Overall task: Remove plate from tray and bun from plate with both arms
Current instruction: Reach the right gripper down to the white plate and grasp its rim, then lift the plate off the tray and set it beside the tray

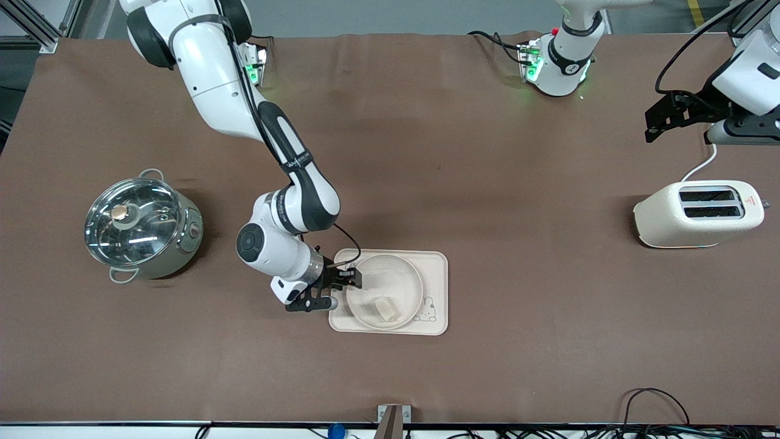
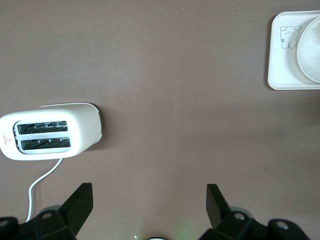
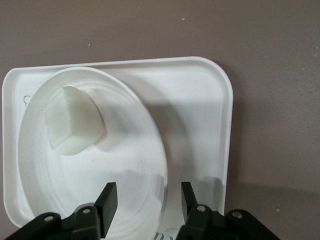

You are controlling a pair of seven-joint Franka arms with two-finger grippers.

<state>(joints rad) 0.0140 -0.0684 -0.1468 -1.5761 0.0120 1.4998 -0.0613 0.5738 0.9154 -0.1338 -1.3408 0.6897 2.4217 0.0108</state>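
bun on plate, right tool open

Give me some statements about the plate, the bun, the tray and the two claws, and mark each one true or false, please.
1. The bun lies in the plate. True.
2. The plate rests directly on the brown table cover. False: it sits on the tray with the rabbit drawing.
3. The right claw is open, with the plate's rim between its fingers. True.
4. The left claw grips the toaster. False: it is open and hangs in the air over the table at the left arm's end, holding nothing.
5. The pot stands without a lid. False: a glass lid with a knob covers it.
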